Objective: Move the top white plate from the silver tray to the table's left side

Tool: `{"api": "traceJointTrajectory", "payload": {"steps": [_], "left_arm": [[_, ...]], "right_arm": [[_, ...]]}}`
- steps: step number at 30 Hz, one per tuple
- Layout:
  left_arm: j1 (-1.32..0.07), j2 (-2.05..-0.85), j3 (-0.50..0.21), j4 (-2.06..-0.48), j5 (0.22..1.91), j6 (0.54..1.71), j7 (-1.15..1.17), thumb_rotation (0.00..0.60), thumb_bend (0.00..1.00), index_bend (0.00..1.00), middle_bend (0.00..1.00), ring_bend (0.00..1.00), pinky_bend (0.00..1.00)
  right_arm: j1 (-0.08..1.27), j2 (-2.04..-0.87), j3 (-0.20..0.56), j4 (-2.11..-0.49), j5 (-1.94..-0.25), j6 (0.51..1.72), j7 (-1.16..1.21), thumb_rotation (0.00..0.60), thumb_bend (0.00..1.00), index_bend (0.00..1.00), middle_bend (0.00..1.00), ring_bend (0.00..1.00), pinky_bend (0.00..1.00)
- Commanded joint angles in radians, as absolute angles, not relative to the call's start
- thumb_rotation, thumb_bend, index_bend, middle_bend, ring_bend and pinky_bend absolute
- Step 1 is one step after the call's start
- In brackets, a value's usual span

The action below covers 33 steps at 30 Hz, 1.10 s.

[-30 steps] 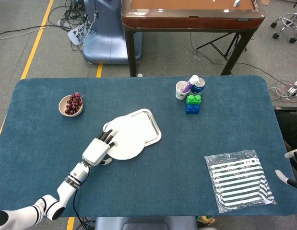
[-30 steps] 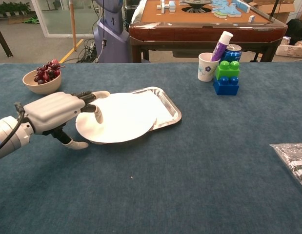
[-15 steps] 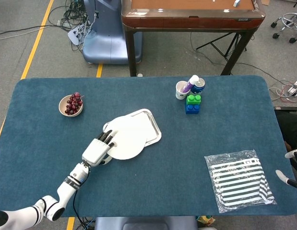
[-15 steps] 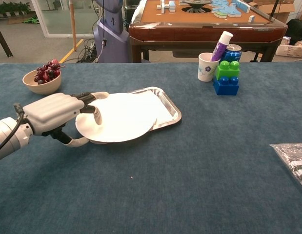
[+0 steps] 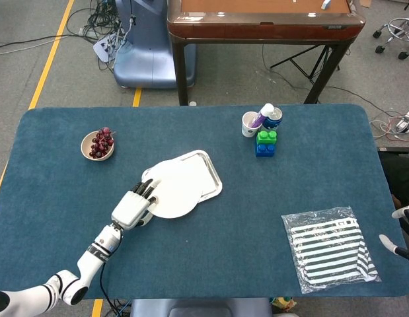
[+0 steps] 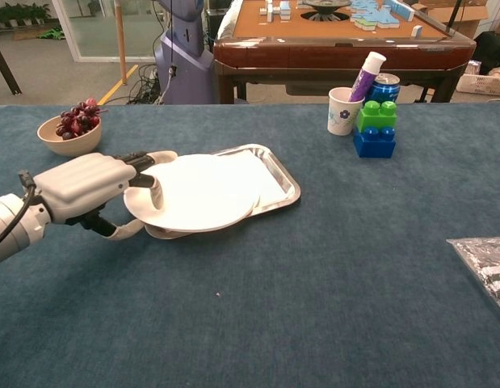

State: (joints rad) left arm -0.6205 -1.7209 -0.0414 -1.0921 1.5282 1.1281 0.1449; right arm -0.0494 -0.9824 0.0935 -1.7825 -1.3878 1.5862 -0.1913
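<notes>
Plate on top of the stack, the white plate (image 6: 203, 192), sits partly over the near-left corner of the silver tray (image 6: 275, 175), and its near-left rim is raised off the tray, whose corner shows just beneath it in the chest view. The left hand (image 6: 86, 188) has that raised rim clamped: its upper fingers (image 6: 146, 159) lie over the top of the plate's left edge, while a lower finger curls in under the rim, so the plate is pinched between them. From the hand, the plate stretches away to the right and slightly back, toward the tray, so the held point is at the plate's left edge and the weight hangs out beyond the fingers. Being round, the plate has no long axis to favour; what matters is the tilt, low on the tray side and high on the hand side. The right hand (image 5: 404, 232) shows only at the far right edge of the head view, well apart from the tray, and whether its fingers are apart or curled cannot be told. Judging by this, the left hand is the one to carry the plate leftward onto the bare blue table (image 6: 314, 307), short of the bowl of grapes (image 6: 69, 129).
</notes>
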Motion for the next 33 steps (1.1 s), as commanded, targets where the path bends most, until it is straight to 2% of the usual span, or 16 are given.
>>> {"api": "traceJointTrajectory", "payload": {"steps": [1,7,17,33], "left_arm": [[-0.62,-1.72,-0.04,-1.093,1.531,1.132,0.142,0.6,0.4,0.43,0.0,0.0,0.15],[-0.617,-1.717,-0.037,-1.095,1.538,1.141,0.135,0.6,0.4,0.47,0.0,0.0,0.16],[-0.614,-1.717,-0.033,-1.088,1.55,1.156,0.124,0.6,0.39,0.47,0.0,0.0,0.17],[-0.586,-1.741,-0.022,-0.998,1.595,1.256,0.011,0.6,0.39,0.54,0.02,0.0,0.22]], "right_arm": [[-0.049,-0.982,0.094,-1.783,-1.388,1.586,-0.191,0.6,0.19,0.46,0.4,0.34,0.41],[-0.05,-0.982,0.094,-1.783,-1.388,1.586,-0.192,0.6,0.19,0.46,0.4,0.34,0.41],[-0.049,-0.983,0.094,-1.782,-1.386,1.584,-0.193,0.6,0.19,0.46,0.4,0.34,0.41],[-0.048,-0.985,0.092,-1.782,-1.386,1.579,-0.196,0.6,0.19,0.46,0.4,0.34,0.41]]}}
